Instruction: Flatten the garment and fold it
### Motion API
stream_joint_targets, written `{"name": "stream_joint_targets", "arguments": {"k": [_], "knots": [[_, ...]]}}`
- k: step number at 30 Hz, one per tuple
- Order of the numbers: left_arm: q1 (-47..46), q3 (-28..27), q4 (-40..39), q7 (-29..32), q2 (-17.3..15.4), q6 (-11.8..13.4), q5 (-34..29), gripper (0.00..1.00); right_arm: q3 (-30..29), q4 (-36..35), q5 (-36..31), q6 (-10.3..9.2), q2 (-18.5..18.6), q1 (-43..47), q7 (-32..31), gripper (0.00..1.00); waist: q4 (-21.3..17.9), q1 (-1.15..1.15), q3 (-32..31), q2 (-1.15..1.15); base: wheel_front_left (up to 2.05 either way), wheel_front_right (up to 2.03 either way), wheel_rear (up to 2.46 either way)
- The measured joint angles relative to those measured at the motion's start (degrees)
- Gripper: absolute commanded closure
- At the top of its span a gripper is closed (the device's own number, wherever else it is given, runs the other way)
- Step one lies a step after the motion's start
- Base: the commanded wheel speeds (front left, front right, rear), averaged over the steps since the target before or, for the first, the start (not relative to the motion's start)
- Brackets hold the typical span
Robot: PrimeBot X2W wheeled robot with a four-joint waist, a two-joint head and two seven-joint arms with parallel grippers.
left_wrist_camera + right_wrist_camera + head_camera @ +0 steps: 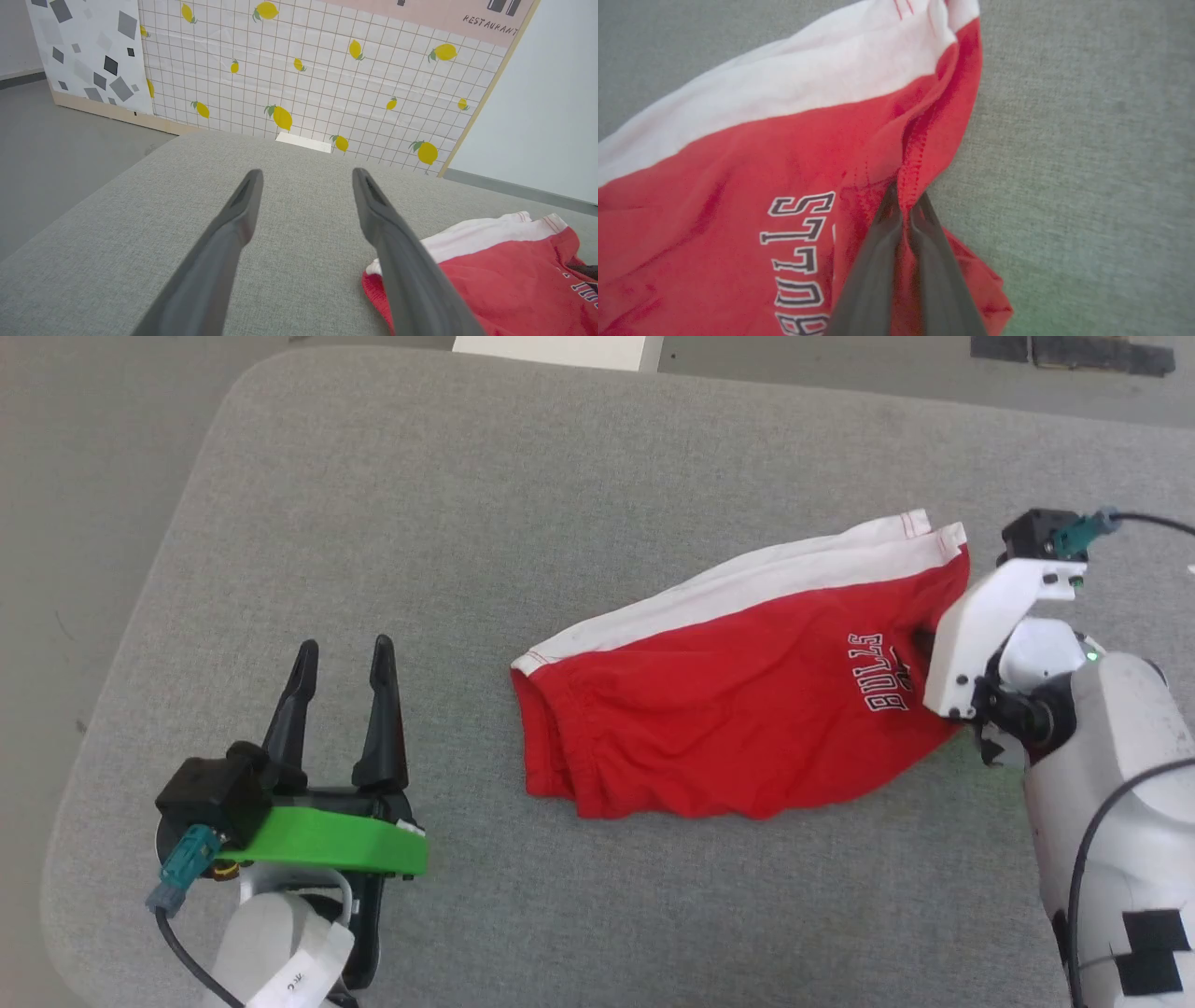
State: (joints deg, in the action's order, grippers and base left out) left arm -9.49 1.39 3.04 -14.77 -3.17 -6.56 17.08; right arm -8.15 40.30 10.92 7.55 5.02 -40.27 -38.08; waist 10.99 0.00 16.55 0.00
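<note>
Grey table [467,523] bears one garment [728,728]; right jaws pinch it, left jaws spread.

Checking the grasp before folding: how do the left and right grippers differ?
The left gripper is open and empty; the right gripper is shut on the shorts. The left sits over bare table beside them, the right at their lettered end. The left carries a green bracket, the right a white bracket. Both have dark fingers.

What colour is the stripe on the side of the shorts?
White. The stripe runs along the red shorts; the right wrist view shows it best.
</note>
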Motion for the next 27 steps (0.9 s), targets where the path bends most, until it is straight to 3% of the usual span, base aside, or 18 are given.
{"name": "stream_joint_targets", "arguments": {"k": [11,19,23,27], "knots": [[1.9,0.2,1.0,0.0,0.1,0.0,0.0,0.0,-5.5,-6.3,0.8,0.01,4.6,9.0,6.7,1.0,-1.3,0.0,-3.6,0.0,0.0,0.0,0.0],[3.7,0.3,1.3,0.0,0.1,0.0,-0.6,0.0,-13.2,-14.2,-7.3,0.01,8.7,16.8,8.7,1.0,-3.5,0.0,-6.0,0.0,0.0,0.0,0.0],[3.8,0.5,1.3,0.0,0.1,0.0,-0.9,0.0,-12.5,-19.4,-10.3,0.01,9.0,18.4,8.6,1.0,-4.6,0.0,-6.4,0.0,0.0,0.0,0.0],[3.8,0.9,1.3,0.0,0.1,0.0,-1.0,0.0,-7.5,-26.2,-11.6,0.01,9.0,18.8,7.2,1.0,-5.1,0.0,-6.6,0.0,0.0,0.0,0.0]]}}
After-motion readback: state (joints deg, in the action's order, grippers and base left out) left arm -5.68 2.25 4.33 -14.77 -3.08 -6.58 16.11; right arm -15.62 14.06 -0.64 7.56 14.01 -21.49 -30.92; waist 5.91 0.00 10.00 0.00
